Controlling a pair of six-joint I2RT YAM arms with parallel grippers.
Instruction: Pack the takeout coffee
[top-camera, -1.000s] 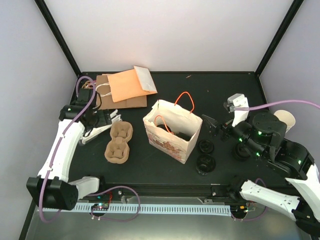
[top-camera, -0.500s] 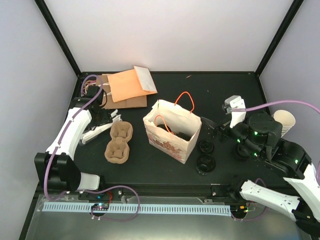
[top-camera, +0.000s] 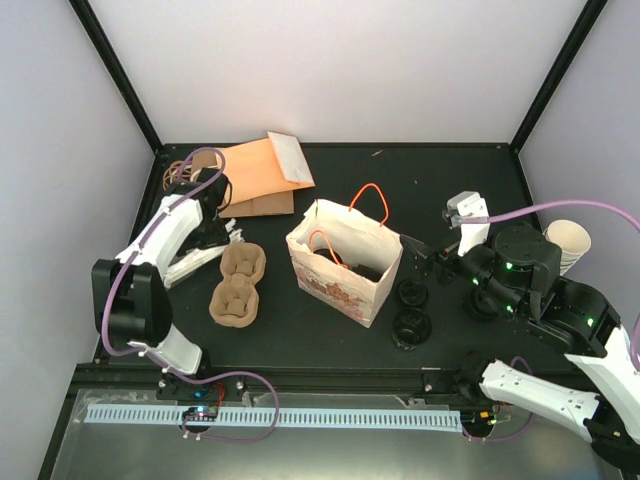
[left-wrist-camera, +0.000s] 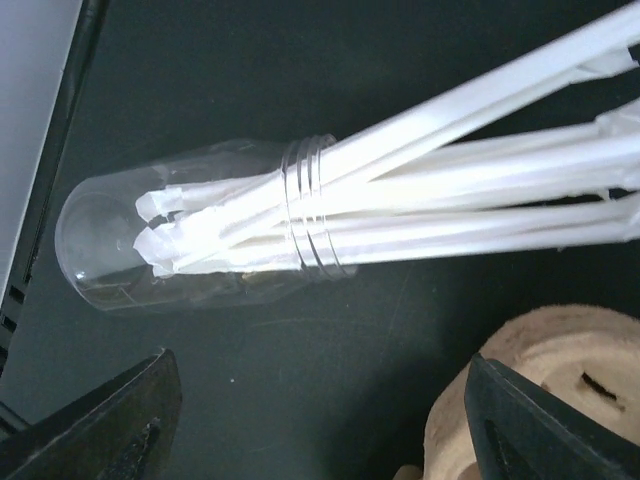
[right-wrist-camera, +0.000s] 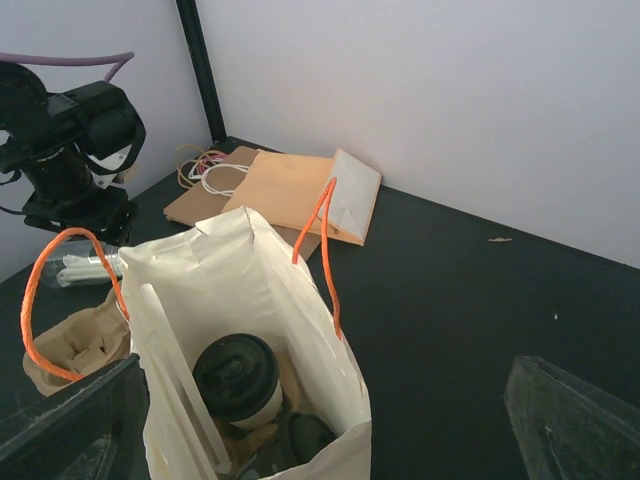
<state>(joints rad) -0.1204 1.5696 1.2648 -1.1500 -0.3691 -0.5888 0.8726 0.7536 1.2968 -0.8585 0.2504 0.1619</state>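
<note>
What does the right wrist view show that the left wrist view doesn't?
Only the right wrist view: the open paper bag with orange handles, a black-lidded coffee cup inside it, and flat bags at the back. Only the left wrist view: close detail of the clear cup lying on its side, wrapped straws sticking out. Both: that straw cup and the pulp cup carrier, small at the right wrist view's left edge.

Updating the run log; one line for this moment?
left tool: open, by straws | right tool: open, facing bag | lidded cup: inside bag
</note>
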